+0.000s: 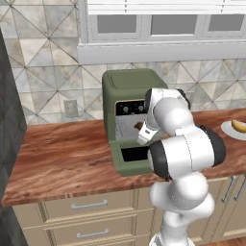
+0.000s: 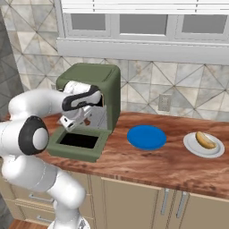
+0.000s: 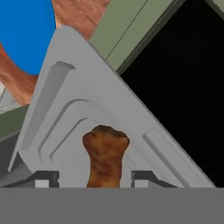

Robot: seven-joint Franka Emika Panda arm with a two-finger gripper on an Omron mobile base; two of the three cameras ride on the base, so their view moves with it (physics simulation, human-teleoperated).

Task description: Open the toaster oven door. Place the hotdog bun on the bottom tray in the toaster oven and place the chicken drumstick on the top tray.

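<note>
- Dark fingertips (image 3: 47,178) of gripper (image 3: 94,179) stand apart, either side of brown chicken drumstick (image 3: 105,155), not pinching it – released
- Drumstick lies on grey tray (image 3: 65,113), inside toaster oven (image 2: 96,78)
- Toaster oven door (image 2: 78,143) dropped open, flat on wood counter (image 2: 147,163)
- Blue plate (image 2: 146,137) just right of oven; hotdog bun (image 2: 205,140) on white plate (image 2: 197,150) further right

The arm (image 1: 185,144) is glossy white, built of rounded, bulbous segments with black bands at the joints; the end effector (image 3: 95,178) has two small dark fingertips.
</note>
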